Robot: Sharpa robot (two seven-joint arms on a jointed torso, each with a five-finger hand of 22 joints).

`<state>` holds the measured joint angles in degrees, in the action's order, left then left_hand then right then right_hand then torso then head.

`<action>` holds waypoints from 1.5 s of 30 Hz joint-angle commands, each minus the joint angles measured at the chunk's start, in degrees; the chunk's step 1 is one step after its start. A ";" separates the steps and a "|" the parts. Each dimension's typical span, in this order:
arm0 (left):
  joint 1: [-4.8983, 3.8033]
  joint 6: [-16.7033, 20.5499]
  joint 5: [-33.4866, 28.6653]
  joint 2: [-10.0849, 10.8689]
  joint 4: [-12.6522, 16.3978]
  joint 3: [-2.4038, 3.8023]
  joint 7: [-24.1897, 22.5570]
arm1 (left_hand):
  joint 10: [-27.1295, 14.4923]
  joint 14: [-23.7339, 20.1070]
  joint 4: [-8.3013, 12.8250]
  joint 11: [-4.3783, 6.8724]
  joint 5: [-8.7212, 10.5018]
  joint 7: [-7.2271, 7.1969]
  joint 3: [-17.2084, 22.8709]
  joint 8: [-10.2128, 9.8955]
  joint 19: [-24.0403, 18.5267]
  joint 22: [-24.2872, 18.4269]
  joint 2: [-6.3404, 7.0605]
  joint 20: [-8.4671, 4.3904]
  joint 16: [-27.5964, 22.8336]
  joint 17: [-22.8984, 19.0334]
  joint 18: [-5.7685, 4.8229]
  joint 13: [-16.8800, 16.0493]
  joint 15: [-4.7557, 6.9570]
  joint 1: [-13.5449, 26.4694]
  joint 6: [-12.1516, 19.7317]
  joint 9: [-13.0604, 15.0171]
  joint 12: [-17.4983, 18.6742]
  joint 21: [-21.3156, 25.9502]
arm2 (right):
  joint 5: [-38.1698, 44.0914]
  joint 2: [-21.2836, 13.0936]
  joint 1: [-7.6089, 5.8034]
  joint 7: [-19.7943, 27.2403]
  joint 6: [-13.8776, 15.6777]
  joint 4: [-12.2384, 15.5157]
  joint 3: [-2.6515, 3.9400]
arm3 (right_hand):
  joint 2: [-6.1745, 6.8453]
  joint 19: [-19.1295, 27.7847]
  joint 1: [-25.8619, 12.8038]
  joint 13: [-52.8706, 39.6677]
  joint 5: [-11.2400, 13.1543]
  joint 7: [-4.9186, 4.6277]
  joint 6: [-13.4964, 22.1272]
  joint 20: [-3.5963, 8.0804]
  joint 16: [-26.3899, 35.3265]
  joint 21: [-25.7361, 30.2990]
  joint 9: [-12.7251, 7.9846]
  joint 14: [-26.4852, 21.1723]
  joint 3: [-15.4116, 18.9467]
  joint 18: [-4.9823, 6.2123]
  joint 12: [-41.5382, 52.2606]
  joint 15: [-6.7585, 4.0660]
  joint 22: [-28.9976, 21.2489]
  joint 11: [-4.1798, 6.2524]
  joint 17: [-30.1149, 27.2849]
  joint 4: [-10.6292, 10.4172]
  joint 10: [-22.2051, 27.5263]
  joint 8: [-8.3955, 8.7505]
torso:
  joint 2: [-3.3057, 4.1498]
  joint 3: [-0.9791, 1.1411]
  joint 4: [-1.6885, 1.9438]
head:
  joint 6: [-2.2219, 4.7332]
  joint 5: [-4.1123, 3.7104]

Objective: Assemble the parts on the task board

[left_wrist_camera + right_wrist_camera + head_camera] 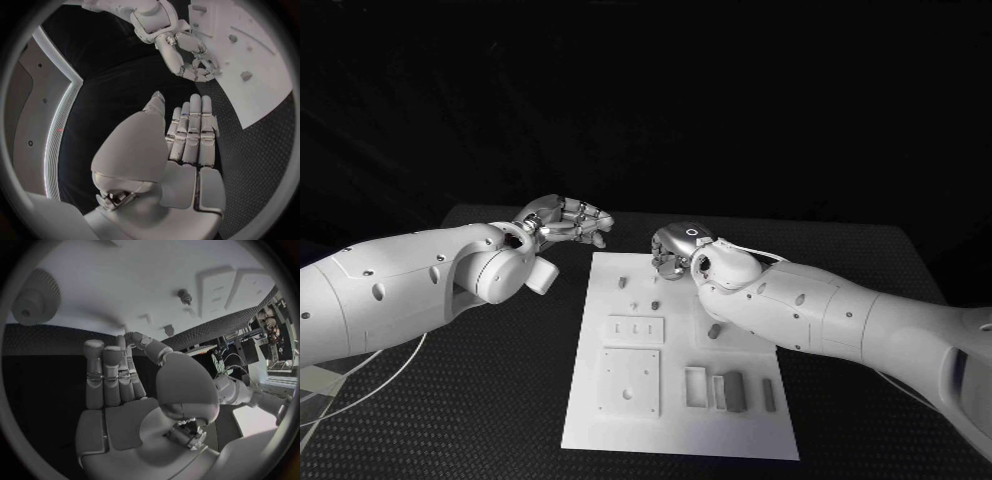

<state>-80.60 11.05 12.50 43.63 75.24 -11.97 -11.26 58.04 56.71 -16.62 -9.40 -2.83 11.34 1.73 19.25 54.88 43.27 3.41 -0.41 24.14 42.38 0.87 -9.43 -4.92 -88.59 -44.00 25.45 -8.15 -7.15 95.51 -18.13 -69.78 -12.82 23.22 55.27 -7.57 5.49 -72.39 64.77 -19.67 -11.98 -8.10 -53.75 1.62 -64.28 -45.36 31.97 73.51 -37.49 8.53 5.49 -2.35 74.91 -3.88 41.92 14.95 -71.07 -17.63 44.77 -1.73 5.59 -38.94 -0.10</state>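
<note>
From the head view, you see the white task board (678,400) lying in the middle of the black table (877,270), with small grey parts (734,390) resting on it: a cluster of upright blocks near its front right, flat square plates at its front left and centre, and a few tiny pieces toward its far end. Your left hand (567,220) hovers over bare table just off the board's far left corner, fingers curled inward with nothing in them. Your right hand (678,250) hangs above the board's far edge, fingers bent downward, apart from the left hand; whether it touches a part there cannot be told.

From the left wrist view, your left hand (187,140) shows its fingers (195,125) straight and pressed side by side, palm empty, above dark table. Beyond it, your right hand (194,62) hangs with curled fingers at the edge of the board (262,75), near a small part (245,76).

From the right wrist view, your right hand (125,390) is empty, fingers (103,375) extended together, with the board (144,285) and its small parts (184,295) beyond.
</note>
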 commanded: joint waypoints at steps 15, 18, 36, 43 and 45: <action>-0.14 -0.44 0.02 -0.09 0.05 0.10 -0.35 | -0.03 0.18 -0.09 -0.36 -0.09 0.09 0.39 -0.26 0.09 -0.08 0.13 -0.29 -0.33 0.11 0.46 0.06 0.04 0.69 0.22 -0.08 0.28 0.31 | 0.18 -0.39 0.01 0.25 0.10 -0.21 0.01 | -0.21 -0.28 -0.57 -0.13 0.25 -0.33 0.07 0.19 -0.21 -0.06 0.11 0.12 -0.34 6.47 -0.27 -0.20 1.02 -0.03 -0.05 0.18 0.00 0.32 | 0.02 -0.01 -0.10 | -0.40 0.22; -0.14 -0.46 0.02 -0.08 0.04 0.10 -0.33 | -0.03 0.18 -0.09 -0.36 -0.09 0.08 0.40 -0.26 0.09 -0.08 0.13 -0.30 -0.34 0.12 0.46 0.06 0.04 0.69 0.22 -0.08 0.29 0.32 | 0.18 -0.47 0.01 0.23 0.12 -0.15 0.01 | -0.21 -0.28 -0.58 -0.14 0.25 -0.33 0.07 0.20 -0.21 -0.06 0.12 0.12 -0.36 6.47 -0.27 -0.20 1.03 -0.03 -0.05 0.20 0.00 0.32 | 0.06 0.01 -0.05 | -0.46 0.23; -0.14 -0.62 0.01 -0.29 -0.08 0.10 -0.30 | -0.04 0.19 -0.09 -0.37 -0.09 0.08 0.43 -0.29 0.12 -0.08 0.13 -0.32 -0.42 0.20 0.42 0.06 0.05 0.74 0.25 -0.08 0.36 0.38 | -0.52 0.05 0.02 0.75 -0.25 -0.41 0.00 | -0.08 -0.27 -0.79 -0.18 0.28 -0.39 0.21 0.23 -0.18 0.01 0.16 0.05 -0.49 6.47 -0.37 -0.18 1.02 -0.06 -0.07 0.35 0.11 0.41 | 0.11 -0.02 -0.02 | -0.56 0.04; -0.14 -0.69 0.01 -0.35 -0.13 0.10 -0.26 | -0.04 0.20 -0.09 -0.38 -0.09 0.08 0.43 -0.30 0.12 -0.08 0.14 -0.33 -0.44 0.22 0.40 0.06 0.05 0.75 0.26 -0.08 0.38 0.40 | -1.24 0.16 0.02 1.06 -0.62 -0.59 0.00 | 0.57 -0.33 -1.33 -0.10 0.31 -1.08 1.82 0.35 -0.20 0.20 -0.05 0.01 -0.69 6.47 -1.00 0.21 1.00 -0.47 -0.09 0.50 1.16 1.34 | 0.11 -0.08 -0.02 | -0.66 0.03; -0.14 -0.65 0.01 -0.32 -0.10 0.10 -0.24 | -0.04 0.20 -0.09 -0.38 -0.09 0.08 0.43 -0.30 0.13 -0.08 0.14 -0.33 -0.44 0.23 0.40 0.06 0.05 0.76 0.26 -0.08 0.39 0.40 | -1.34 0.17 0.02 1.06 -1.08 -0.72 -0.01 | 0.94 -0.33 -1.54 -0.07 0.31 -1.20 2.11 0.37 -0.20 0.26 -0.09 -0.01 -0.66 6.47 -1.17 0.32 1.00 -0.58 -0.10 0.40 1.48 1.51 | 0.11 -0.09 -0.02 | -0.68 0.04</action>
<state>-80.65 11.02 12.52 43.40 75.04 -11.93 -11.14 58.03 56.71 -16.78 -9.40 -2.83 11.34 1.89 19.25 54.88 43.27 3.63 -0.41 23.91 42.52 0.86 -9.44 -4.91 -88.36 -44.00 25.45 -8.15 -6.97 94.52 -18.04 -69.77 -12.34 23.11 54.66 -7.59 6.35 -72.61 63.48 -19.78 -11.98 -9.40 -52.03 1.81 -64.28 -45.36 31.94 73.61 -37.88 8.53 4.51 -2.23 74.90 -4.52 41.88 15.34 -70.01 -16.44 44.88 -1.79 5.55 -39.59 -0.06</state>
